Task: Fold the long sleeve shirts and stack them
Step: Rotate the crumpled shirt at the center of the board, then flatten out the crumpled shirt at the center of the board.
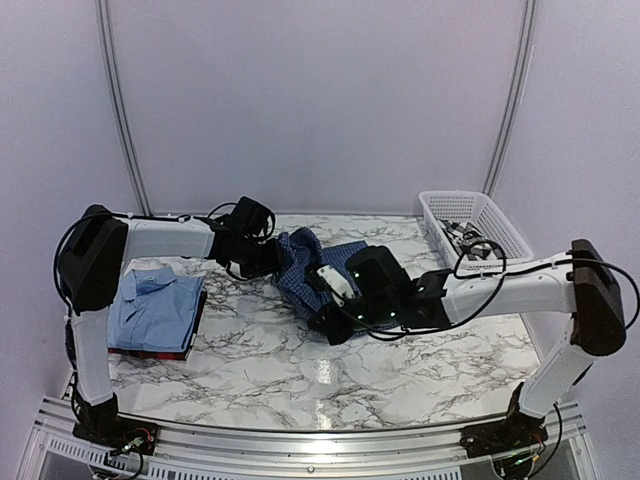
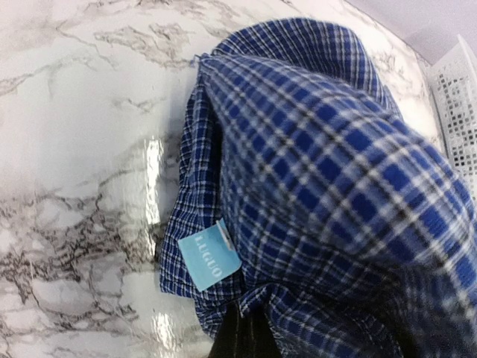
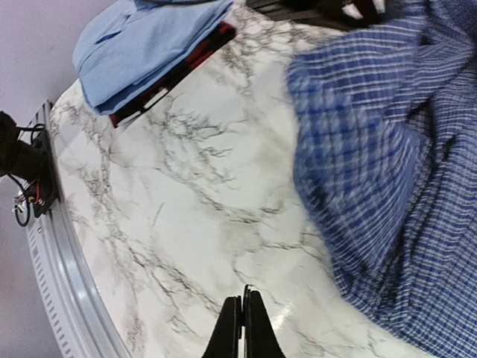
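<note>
Marble worktop (image 1: 260, 370), pale walls (image 1: 320, 100). Left hand (image 2: 242, 328) reaches low, pinched on the navy shirt (image 2: 335, 186) ahead; right hand (image 3: 243, 324) closed empty, that shirt to its right.

A navy checked shirt (image 2: 335, 186) fills the centre and right of the frame, bunched in a rounded heap on the marble table (image 2: 74, 149). A light blue label (image 2: 209, 254) hangs at its lower left edge. At bottom centre the left gripper (image 2: 242, 335) shows dark, fingers together, with cloth gathered against them. A white lattice basket (image 2: 458, 97) edges the upper right.
</note>
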Robot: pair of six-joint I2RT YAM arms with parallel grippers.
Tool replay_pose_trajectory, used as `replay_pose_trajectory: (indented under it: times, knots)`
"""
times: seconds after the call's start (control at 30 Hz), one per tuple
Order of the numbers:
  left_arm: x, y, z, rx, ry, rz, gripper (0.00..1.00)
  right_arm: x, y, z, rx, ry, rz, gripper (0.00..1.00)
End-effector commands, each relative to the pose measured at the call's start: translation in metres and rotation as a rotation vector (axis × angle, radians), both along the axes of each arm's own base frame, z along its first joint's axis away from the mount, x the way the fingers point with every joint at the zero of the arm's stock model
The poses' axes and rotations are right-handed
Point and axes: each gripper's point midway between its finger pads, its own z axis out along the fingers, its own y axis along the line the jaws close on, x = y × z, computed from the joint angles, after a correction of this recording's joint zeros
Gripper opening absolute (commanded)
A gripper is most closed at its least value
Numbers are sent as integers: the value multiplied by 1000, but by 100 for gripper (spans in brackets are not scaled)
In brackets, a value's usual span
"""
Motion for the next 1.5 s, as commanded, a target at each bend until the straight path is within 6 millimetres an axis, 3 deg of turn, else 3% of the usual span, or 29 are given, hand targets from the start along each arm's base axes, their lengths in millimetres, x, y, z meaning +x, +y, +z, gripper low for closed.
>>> replay_pose_trajectory:
  times: [0.0,0.03,0.17,0.23,0.3,0.4,0.5,0.67,0.77,0.9,1.07,1.17,1.33,1.43,1.47]
  knots:
    - [16,-9,3,-47,7,-50,0,4,32,3,24,17,14,0]
    - [18,-8,4,-51,7,-47,5,9,34,4,17,7,6,6]
    - [27,0,21,-45,-30,-29,46,29,28,13,-38,-45,-49,41]
    - [28,8,31,-21,-55,-17,61,40,16,18,-39,-48,-79,57]
    - [27,16,42,2,-80,1,69,51,0,24,-39,-59,-118,71]
    - [20,28,55,15,-104,25,78,69,-25,30,-46,-75,-179,79]
    - [8,34,66,8,-116,29,79,89,-47,24,-76,-71,-259,79]
    - [-31,18,64,21,-80,-57,76,122,-60,1,-160,-56,-333,76]
    - [-53,20,49,66,-50,-52,72,140,-51,-16,-221,-54,-345,74]
    - [-78,0,30,84,-11,-131,71,161,-35,-37,-265,-47,-352,72]
    - [-80,-15,9,100,29,-156,70,184,-32,-61,-353,-44,-420,64]
    - [-73,-15,-3,142,46,-142,56,191,-37,-65,-374,-49,-461,53]
    - [-68,-8,-18,186,63,-111,16,200,-58,-56,-366,-47,-524,16]
    - [-61,2,-15,202,46,-80,5,203,-76,-47,-377,-59,-557,0]
    - [-57,7,-14,202,44,-65,0,203,-83,-43,-381,-65,-568,0]
